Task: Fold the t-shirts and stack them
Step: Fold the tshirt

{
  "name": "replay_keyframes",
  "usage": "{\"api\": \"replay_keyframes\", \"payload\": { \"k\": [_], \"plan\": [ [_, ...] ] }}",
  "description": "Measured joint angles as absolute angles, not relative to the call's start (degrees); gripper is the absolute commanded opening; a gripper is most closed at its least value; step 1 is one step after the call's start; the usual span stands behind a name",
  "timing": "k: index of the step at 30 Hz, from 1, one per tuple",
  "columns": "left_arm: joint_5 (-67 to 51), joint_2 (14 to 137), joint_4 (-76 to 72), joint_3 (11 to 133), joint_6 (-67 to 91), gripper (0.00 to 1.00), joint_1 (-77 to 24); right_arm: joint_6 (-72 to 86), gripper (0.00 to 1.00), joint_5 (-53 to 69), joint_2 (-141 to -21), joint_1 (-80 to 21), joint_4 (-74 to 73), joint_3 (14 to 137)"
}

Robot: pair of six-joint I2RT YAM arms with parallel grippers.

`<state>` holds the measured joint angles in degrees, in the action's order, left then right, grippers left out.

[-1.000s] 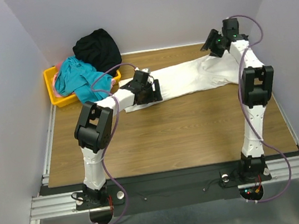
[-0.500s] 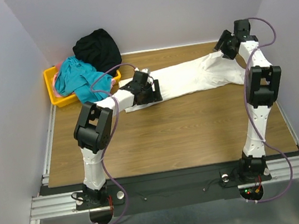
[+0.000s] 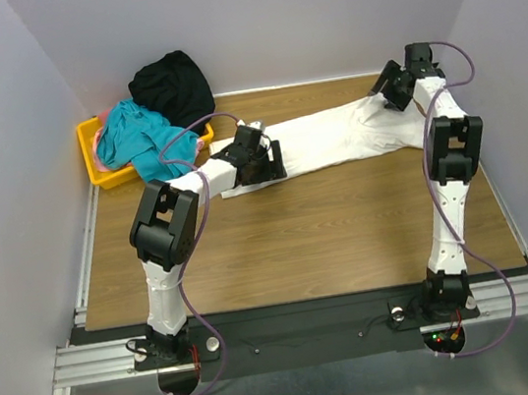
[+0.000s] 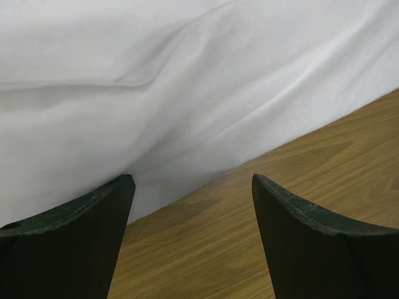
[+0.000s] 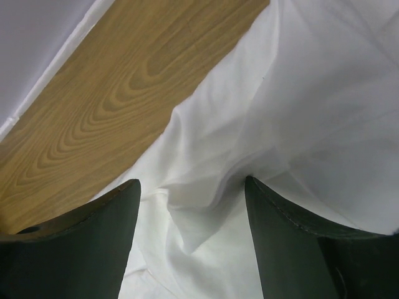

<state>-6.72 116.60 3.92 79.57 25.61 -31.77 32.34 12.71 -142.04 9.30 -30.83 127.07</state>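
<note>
A white t-shirt (image 3: 335,137) lies stretched across the far part of the wooden table. My left gripper (image 3: 264,163) is open and empty, low over the shirt's left end; the left wrist view shows the shirt's edge (image 4: 199,93) just beyond its fingers, with bare wood between them. My right gripper (image 3: 392,91) is open over the shirt's far right end. The right wrist view shows wrinkled white cloth (image 5: 237,162) between its fingers. A teal shirt (image 3: 136,137) and a black shirt (image 3: 173,87) are piled at the yellow bin.
The yellow bin (image 3: 91,154) stands at the far left against the wall, with a pink garment (image 3: 109,111) showing in it. Grey walls close the table on the left, back and right. The near half of the wooden table (image 3: 330,237) shows bare wood.
My right gripper swung out toward the right wall, then came back slightly left over the shirt's far right end. The left arm and the shirt have hardly moved.
</note>
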Motion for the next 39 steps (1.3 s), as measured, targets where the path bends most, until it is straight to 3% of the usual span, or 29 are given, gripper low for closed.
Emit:
{"api": "replay_keyframes", "payload": {
  "k": [9, 19, 32, 39],
  "plan": [
    [-6.52, 116.55, 3.88, 79.35, 25.87, 0.89, -31.77, 34.87, 0.74, 15.68, -147.74, 9.17, -29.47, 136.70],
    [-6.07, 115.74, 3.73, 78.37, 26.09, 0.90, -31.77, 36.25, 0.75, 16.49, -146.65, 9.67, -26.24, 136.18],
    [-5.50, 109.30, 9.69, 72.62, 28.03, 0.92, -30.61, 30.87, 0.74, 15.90, -110.61, 26.98, -22.52, 100.42],
    [-5.43, 105.45, 10.50, 69.56, 29.04, 0.92, -28.69, 26.70, 0.73, 15.70, -105.25, 25.10, -22.52, 83.33]
  ]
}}
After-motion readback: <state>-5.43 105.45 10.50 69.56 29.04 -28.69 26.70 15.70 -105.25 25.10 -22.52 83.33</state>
